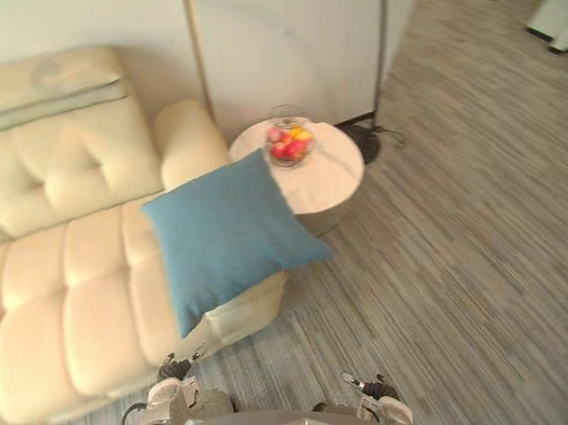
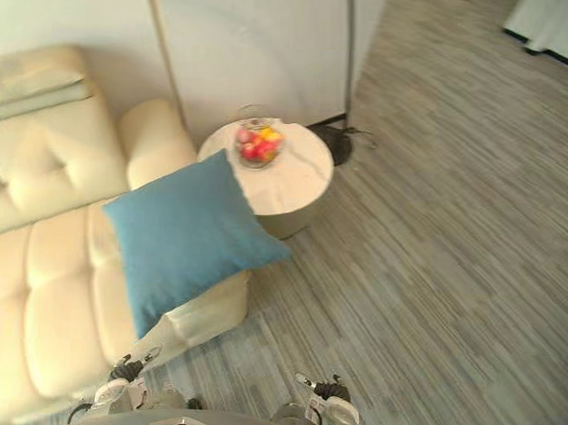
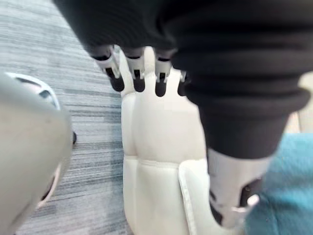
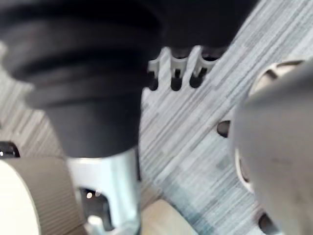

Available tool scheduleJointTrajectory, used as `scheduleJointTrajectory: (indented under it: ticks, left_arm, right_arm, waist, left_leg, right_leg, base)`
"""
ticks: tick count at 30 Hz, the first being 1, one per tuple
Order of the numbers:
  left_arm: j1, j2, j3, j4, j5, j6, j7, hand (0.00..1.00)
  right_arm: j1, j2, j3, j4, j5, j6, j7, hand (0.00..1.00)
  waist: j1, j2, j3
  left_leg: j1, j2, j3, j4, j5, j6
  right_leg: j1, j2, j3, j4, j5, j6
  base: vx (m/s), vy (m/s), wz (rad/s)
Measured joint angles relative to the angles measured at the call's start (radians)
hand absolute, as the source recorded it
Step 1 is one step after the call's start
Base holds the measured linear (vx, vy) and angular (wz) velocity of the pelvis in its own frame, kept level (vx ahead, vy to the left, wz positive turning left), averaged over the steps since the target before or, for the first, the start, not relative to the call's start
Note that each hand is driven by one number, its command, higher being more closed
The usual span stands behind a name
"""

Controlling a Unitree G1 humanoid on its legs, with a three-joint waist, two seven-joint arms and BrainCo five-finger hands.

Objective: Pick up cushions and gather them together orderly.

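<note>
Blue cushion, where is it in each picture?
Left eye view: cushion in the middle, on the sofa's end.
Right eye view: cushion left of the middle.
Left wrist view: cushion beside the left hand.
Right wrist view: carpet past the right hand.
Shared landmark: the sofa under it.

The left hand (image 3: pixel 135 73) has a black ribbed cover (image 3: pixel 244 73) of bulging rings, silver fingers (image 3: pixel 160 78) with dark tips and a silver thumb (image 3: pixel 234 186). The right hand (image 4: pixel 176 66) looks alike.
</note>
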Motion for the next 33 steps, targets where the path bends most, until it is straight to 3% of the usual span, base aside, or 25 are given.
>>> scheduleJointTrajectory:
  ticks: [4, 6, 8, 9, 10, 11, 13, 15, 16, 17, 20, 22, 26, 28, 30, 33]
  left_arm:
    - [0.018, 0.031, -0.008, 0.035, 0.002, 0.001, 0.000, 0.00]
    - [0.018, 0.031, -0.019, 0.055, 0.002, -0.001, -0.001, 0.00]
    - [0.016, 0.044, -0.020, 0.060, -0.001, -0.002, -0.001, 0.00]
    - [0.015, 0.060, -0.025, 0.062, -0.005, -0.001, -0.001, 0.00]
    - [0.015, 0.062, -0.025, 0.061, -0.005, -0.001, -0.001, 0.00]
    - [0.014, 0.064, -0.024, 0.061, -0.005, -0.001, 0.000, 0.00]
    - [0.006, 0.063, -0.015, 0.061, -0.005, -0.001, -0.001, 0.00]
    - [0.004, 0.062, -0.002, 0.062, -0.004, -0.002, -0.002, 0.00]
    - [0.011, 0.066, 0.020, 0.061, -0.002, -0.002, -0.003, 0.00]
    - [0.012, 0.056, 0.034, 0.072, 0.004, -0.001, -0.001, 0.00]
    - [0.034, 0.012, 0.049, 0.071, 0.004, -0.002, -0.002, 0.00]
    - [0.038, 0.007, 0.051, 0.071, 0.004, -0.002, -0.007, 0.00]
    - [0.035, 0.022, 0.027, 0.067, 0.003, -0.001, -0.019, 0.00]
    - [0.035, 0.034, 0.009, 0.060, 0.002, 0.000, -0.019, 0.00]
    - [0.034, 0.051, -0.010, 0.031, -0.022, 0.000, -0.019, 0.00]
    - [0.045, 0.075, -0.011, -0.011, -0.055, 0.000, -0.018, 0.00]
  right_arm:
    - [-0.006, 0.018, 0.011, 0.001, 0.002, 0.000, 0.000, 0.00]
    - [-0.015, 0.016, 0.024, -0.001, -0.005, -0.001, 0.002, 0.00]
    - [-0.016, 0.011, 0.052, -0.005, -0.010, -0.002, 0.002, 0.00]
    - [-0.013, 0.009, 0.059, -0.009, -0.014, -0.003, 0.002, 0.00]
    - [-0.010, 0.010, 0.059, -0.010, -0.014, -0.004, 0.002, 0.00]
    - [0.005, 0.014, 0.057, -0.012, -0.010, -0.006, 0.002, 0.00]
    - [0.010, 0.017, 0.057, -0.011, -0.011, -0.011, 0.002, 0.00]
    - [0.013, 0.017, 0.057, 0.001, -0.011, -0.016, 0.003, 0.00]
    - [0.021, 0.028, 0.057, 0.005, -0.009, -0.017, 0.002, 0.00]
    - [0.020, 0.024, 0.055, 0.005, -0.003, -0.018, 0.003, 0.00]
    - [0.026, -0.008, 0.055, 0.005, -0.005, -0.017, 0.003, 0.00]
    - [0.031, -0.008, 0.056, 0.004, -0.005, -0.016, 0.003, 0.00]
    - [0.042, -0.004, 0.058, -0.043, -0.012, -0.004, 0.001, 0.00]
    - [0.060, 0.002, 0.057, -0.121, -0.014, 0.004, 0.000, 0.00]
    - [0.080, -0.005, 0.035, -0.291, -0.014, 0.004, -0.012, 0.00]
    - [0.077, -0.034, -0.044, -0.410, -0.013, -0.001, -0.021, 0.00]
  waist:
    - [0.007, -0.030, -0.004]
    - [-0.007, -0.023, 0.002]
    - [-0.013, -0.042, 0.013]
    - [-0.017, -0.055, 0.021]
    - [-0.018, -0.060, 0.020]
    - [-0.020, -0.064, 0.020]
    - [-0.024, -0.062, 0.020]
    - [-0.022, -0.065, 0.018]
    - [-0.020, -0.089, 0.006]
    - [-0.024, -0.076, -0.002]
    - [-0.015, -0.024, -0.030]
    - [-0.018, -0.020, -0.037]
    - [-0.017, -0.029, -0.041]
    - [-0.021, -0.031, -0.040]
    - [-0.031, -0.049, -0.045]
    - [-0.039, -0.065, -0.050]
  left_leg:
    - [0.080, -0.044, 0.004, -0.100, 0.041, 0.013]
    - [0.126, -0.061, 0.002, -0.164, 0.055, 0.024]
    - [0.152, -0.084, -0.010, -0.189, 0.060, 0.036]
    - [0.167, -0.096, -0.045, -0.193, 0.050, 0.052]
    - [0.169, -0.096, -0.059, -0.192, 0.043, 0.062]
    - [0.171, -0.087, -0.099, -0.193, 0.042, 0.060]
    - [0.158, -0.080, -0.149, -0.194, 0.046, 0.061]
    - [0.137, -0.082, -0.176, -0.194, 0.055, 0.046]
    - [0.122, -0.107, -0.199, -0.194, 0.059, 0.031]
    - [0.130, -0.099, -0.218, -0.199, 0.063, 0.018]
    - [0.158, -0.055, -0.221, -0.252, 0.096, -0.025]
    - [0.179, -0.029, -0.229, -0.285, 0.107, -0.041]
    - [0.178, -0.025, -0.233, -0.300, 0.111, -0.044]
    - [0.176, -0.029, -0.233, -0.302, 0.110, -0.044]
    - [0.159, -0.038, -0.231, -0.301, 0.111, -0.043]
    - [0.154, -0.051, -0.228, -0.301, 0.111, -0.042]
  right_leg:
    - [0.023, -0.025, 0.013, 0.023, 0.016, -0.001]
    - [-0.028, -0.070, 0.036, 0.192, 0.015, 0.000]
    - [-0.102, -0.131, 0.074, 0.387, 0.020, -0.001]
    - [-0.170, -0.152, 0.162, 0.532, 0.034, -0.026]
    - [-0.183, -0.142, 0.203, 0.551, 0.011, -0.018]
    - [-0.191, -0.088, 0.297, 0.537, -0.054, -0.005]
    - [-0.186, -0.024, 0.377, 0.416, -0.081, -0.002]
    - [-0.166, 0.025, 0.450, 0.234, -0.061, -0.009]
    - [-0.151, 0.031, 0.483, 0.107, 0.011, -0.030]
    - [-0.133, 0.034, 0.463, 0.098, 0.002, -0.002]
    - [-0.103, 0.081, 0.436, 0.047, 0.012, -0.004]
    - [-0.069, 0.112, 0.413, 0.009, 0.018, -0.013]
    - [-0.056, 0.120, 0.406, -0.024, 0.025, -0.013]
    - [-0.045, 0.118, 0.407, -0.050, 0.037, -0.009]
    - [-0.047, 0.113, 0.414, -0.088, 0.060, 0.000]
    - [-0.045, 0.111, 0.419, -0.123, 0.083, 0.002]
  base:
    - [-0.02, 0.092, 0.02]
    - [-0.10, 0.070, 0.07]
    - [-0.13, 0.044, 0.26]
    - [-0.08, -0.015, 0.42]
    - [-0.07, -0.064, 0.78]
    - [-0.02, -0.070, 0.84]
    - [0.00, -0.098, 0.87]
    - [0.04, -0.157, 0.64]
    - [0.10, -0.187, 0.60]
    - [0.13, -0.180, 0.55]
    - [0.20, -0.154, 0.11]
    - [0.19, -0.116, 0.10]
    - [0.09, -0.023, 0.05]
    - [0.06, 0.042, -0.01]
    - [0.03, 0.047, -0.01]
    - [0.02, 0.035, -0.05]
